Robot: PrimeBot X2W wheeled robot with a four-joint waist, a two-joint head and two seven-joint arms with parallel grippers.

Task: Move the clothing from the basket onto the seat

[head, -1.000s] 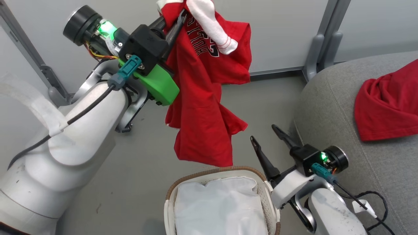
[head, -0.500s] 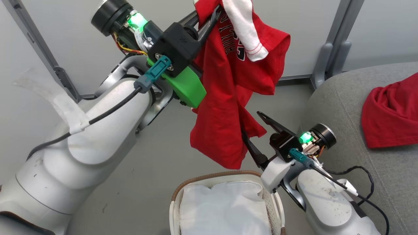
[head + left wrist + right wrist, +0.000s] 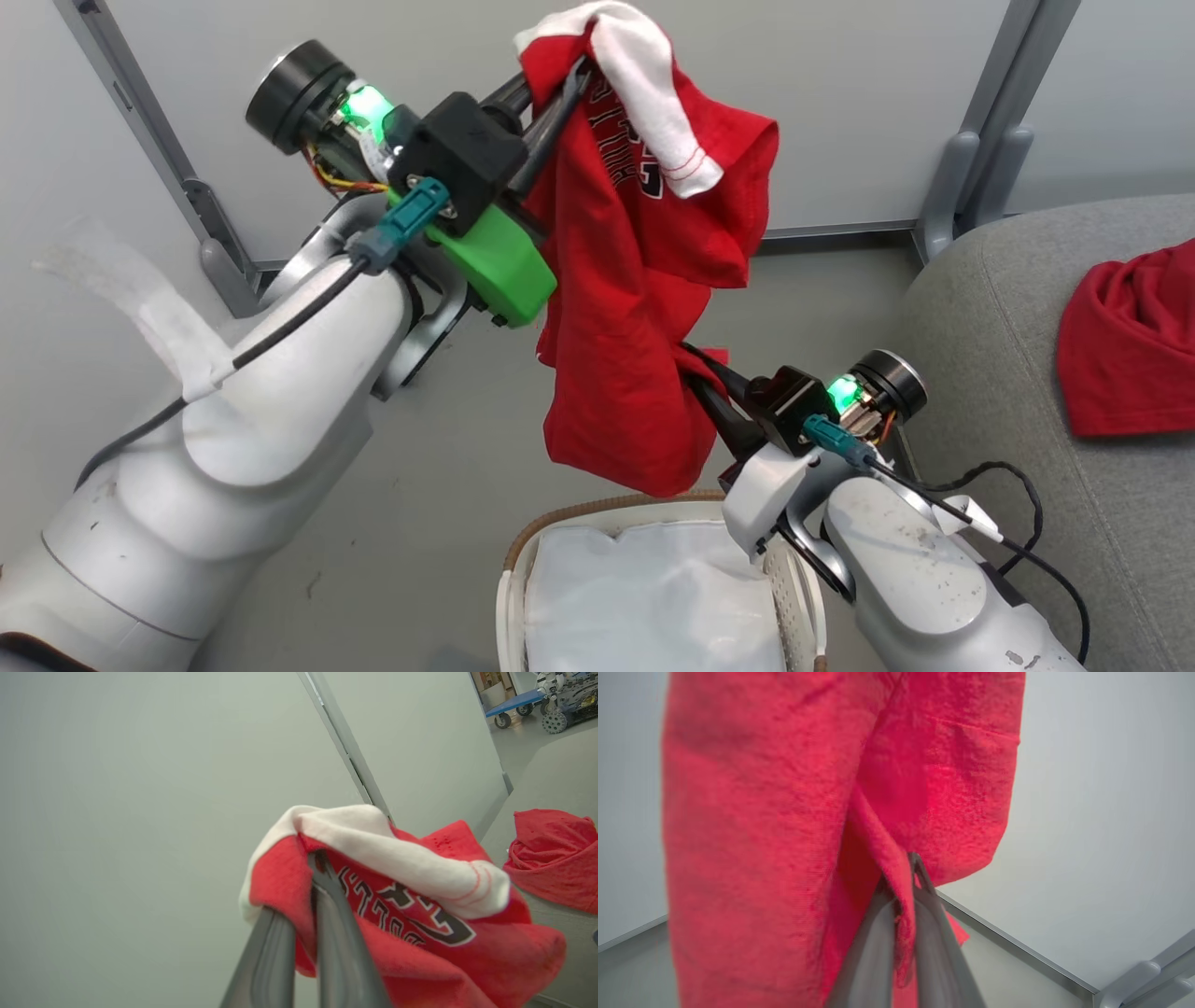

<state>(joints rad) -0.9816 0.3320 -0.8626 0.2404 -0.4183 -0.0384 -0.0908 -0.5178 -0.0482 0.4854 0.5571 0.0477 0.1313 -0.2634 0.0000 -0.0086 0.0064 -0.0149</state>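
Left gripper [image 3: 565,84], raised high, pinches the white-trimmed top of one red garment [image 3: 616,280]. Right gripper [image 3: 700,373] clamps a fold lower on that same garment, which hangs above the single basket [image 3: 511,616]. A second red garment [image 3: 1125,345] lies on the grey seat [image 3: 980,392].

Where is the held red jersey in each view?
Head view: held jersey hangs centre, left gripper pinching its top, right gripper its lower edge.
Left wrist view: centre right, over the fingers.
Right wrist view: left and centre, fold between the fingers.
Landmark: second red garment on the seat, at right in head and left wrist views.
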